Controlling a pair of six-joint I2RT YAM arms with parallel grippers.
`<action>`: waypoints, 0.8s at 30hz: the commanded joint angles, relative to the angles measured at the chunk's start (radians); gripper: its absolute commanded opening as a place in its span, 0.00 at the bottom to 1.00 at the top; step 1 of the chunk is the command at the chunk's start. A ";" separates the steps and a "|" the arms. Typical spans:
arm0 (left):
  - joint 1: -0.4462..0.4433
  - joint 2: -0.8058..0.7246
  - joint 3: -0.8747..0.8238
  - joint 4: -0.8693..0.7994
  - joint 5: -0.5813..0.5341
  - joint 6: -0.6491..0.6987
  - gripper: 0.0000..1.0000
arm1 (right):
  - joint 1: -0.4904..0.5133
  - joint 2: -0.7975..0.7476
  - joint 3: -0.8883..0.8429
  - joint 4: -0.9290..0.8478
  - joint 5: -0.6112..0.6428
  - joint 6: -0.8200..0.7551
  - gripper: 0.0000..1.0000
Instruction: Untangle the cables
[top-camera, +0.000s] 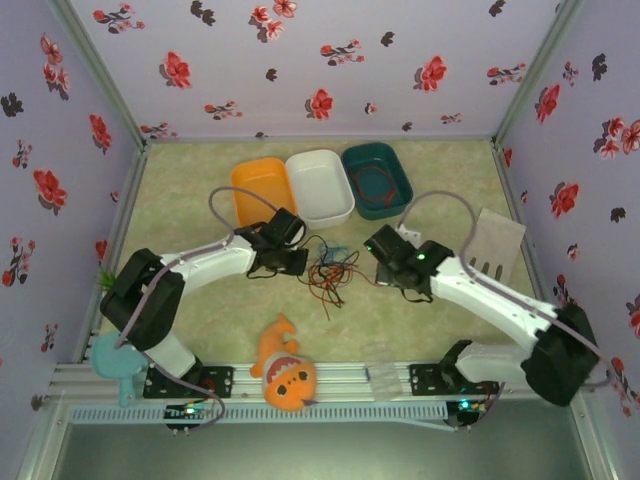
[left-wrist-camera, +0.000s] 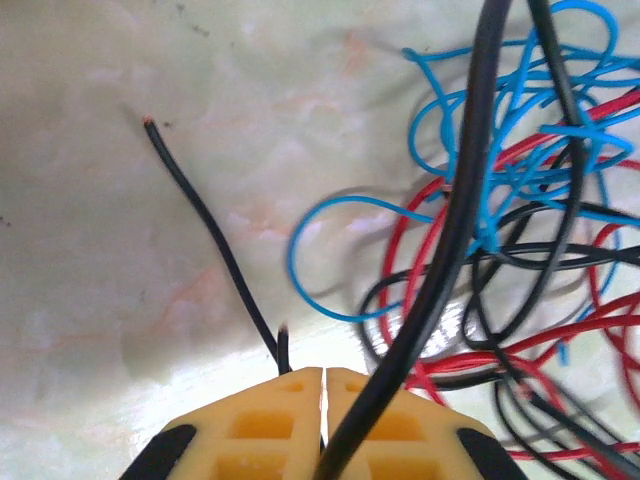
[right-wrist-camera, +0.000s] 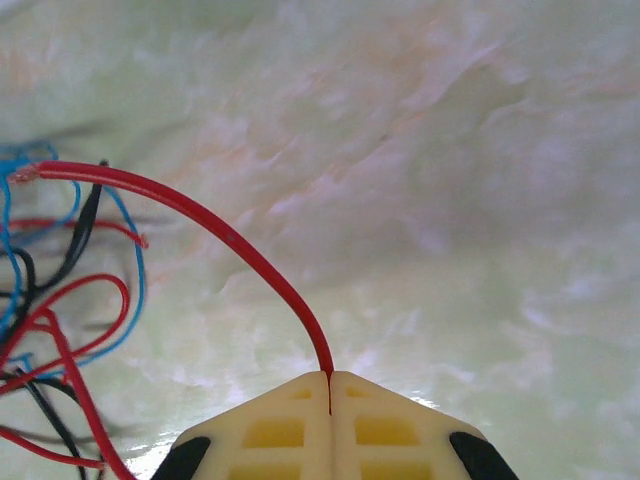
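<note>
Where: the tangle of thin cables (top-camera: 330, 268) lies mid-way along the pale green marbled worktop (top-camera: 200, 170), between the two grippers and touching both.
Left gripper (left-wrist-camera: 324, 372): yellow jaws pressed together. The thin black wire (left-wrist-camera: 205, 225) runs into their seam and looks pinched close to its free end, and its bare tip lies out on the worktop, clear of the knot.
Right gripper (right-wrist-camera: 330, 376): cream jaws closed on the thin red wire (right-wrist-camera: 220, 232), which arches up from the seam and back towards the knot.
Light blue wire (left-wrist-camera: 330, 205): thin and loose, not held. It loops through the red and black strands on the knot's far side in the left wrist view.
Handling: my judgement is that these are very light, limp strands with a little spring. They hold their curls, slide over each other readily, and drag neighbours along when pulled.
Grip: thin, smooth insulation may slip through flat pads, so a firm pinch is needed.
Where to hold: near a free end, as both grippers do, so the end can be drawn out through the loops instead of tightening them.
Risk: pulling apart fast may cinch the blue loops around the red and black strands.
</note>
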 joint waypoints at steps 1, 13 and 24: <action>0.006 -0.025 -0.016 -0.031 -0.023 0.011 0.00 | -0.032 -0.104 0.032 -0.135 0.113 0.031 0.00; 0.005 -0.058 -0.015 -0.007 -0.020 0.028 0.00 | -0.067 -0.214 0.213 -0.180 0.131 -0.097 0.00; -0.069 -0.171 -0.021 0.140 0.072 0.196 0.55 | -0.067 -0.109 0.292 -0.044 0.030 -0.195 0.00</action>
